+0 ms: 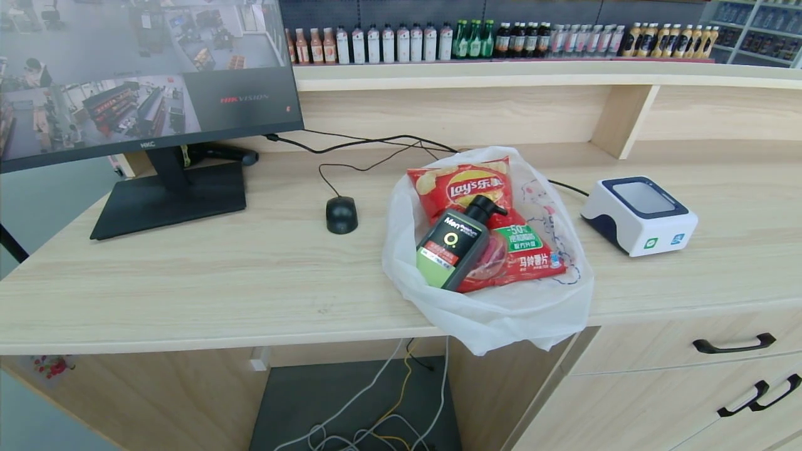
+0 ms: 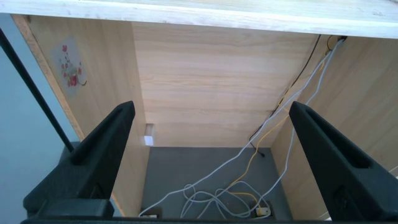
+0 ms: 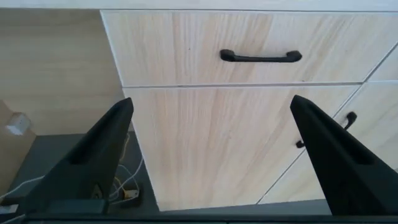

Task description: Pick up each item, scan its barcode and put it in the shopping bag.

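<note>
Chips (image 1: 463, 181) and bottle (image 1: 454, 247) sit in the bag (image 1: 501, 313); left pincer (image 2: 211, 109) and right pincer (image 3: 211, 102) gape open, empty. Looks finished, I'd just park.

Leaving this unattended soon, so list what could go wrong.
The thin white plastic shopping bag overhangs the front edge of the pale wooden counter; the dark pump bottle and red chip packet inside could drag it off.
The open left gripper sits low, facing loose white cables under the counter; rising, it might hit the edge.
</note>
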Controlling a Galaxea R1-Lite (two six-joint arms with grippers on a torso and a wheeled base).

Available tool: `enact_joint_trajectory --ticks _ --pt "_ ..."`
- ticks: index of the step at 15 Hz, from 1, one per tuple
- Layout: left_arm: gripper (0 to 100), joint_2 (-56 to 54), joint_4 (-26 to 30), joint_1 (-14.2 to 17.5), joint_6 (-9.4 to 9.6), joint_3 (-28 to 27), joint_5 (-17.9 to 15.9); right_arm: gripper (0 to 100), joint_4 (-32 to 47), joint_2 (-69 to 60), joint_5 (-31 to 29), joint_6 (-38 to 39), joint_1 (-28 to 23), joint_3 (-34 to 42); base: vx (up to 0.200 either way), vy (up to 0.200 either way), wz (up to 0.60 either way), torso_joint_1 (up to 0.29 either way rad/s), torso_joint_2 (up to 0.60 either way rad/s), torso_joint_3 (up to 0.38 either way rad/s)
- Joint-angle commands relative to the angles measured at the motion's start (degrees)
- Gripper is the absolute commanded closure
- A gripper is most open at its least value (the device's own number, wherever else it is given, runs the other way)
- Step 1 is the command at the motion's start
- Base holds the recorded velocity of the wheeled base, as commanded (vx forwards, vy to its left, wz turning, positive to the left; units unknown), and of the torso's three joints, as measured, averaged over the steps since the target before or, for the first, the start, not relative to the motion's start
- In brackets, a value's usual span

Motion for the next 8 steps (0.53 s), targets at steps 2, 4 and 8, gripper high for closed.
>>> enact_joint_trajectory --ticks 2,4,8 --pt "0 0.0 0.0 0.0 -0.04 0.0 0.0 0 -0.2 0.1 -1.6 -0.6 -0.5 0.4 0.0 0.0 0.0 0.0 0.0 0.0" --pt "0 0.0 0.0 0.0 0.14 0.0 0.0 0 0.2 -3.1 -6.7 3.5 -4.1 0.2 0.0 0.0 0.0 0.0 0.0 0.0" --pt "0 0.0 0.0 0.0 0.05 0.0 0.0 0 2.8 -4.5 6.1 1.4 -3.3 0.3 0.0 0.0 0.0 0.0 0.0 0.0"
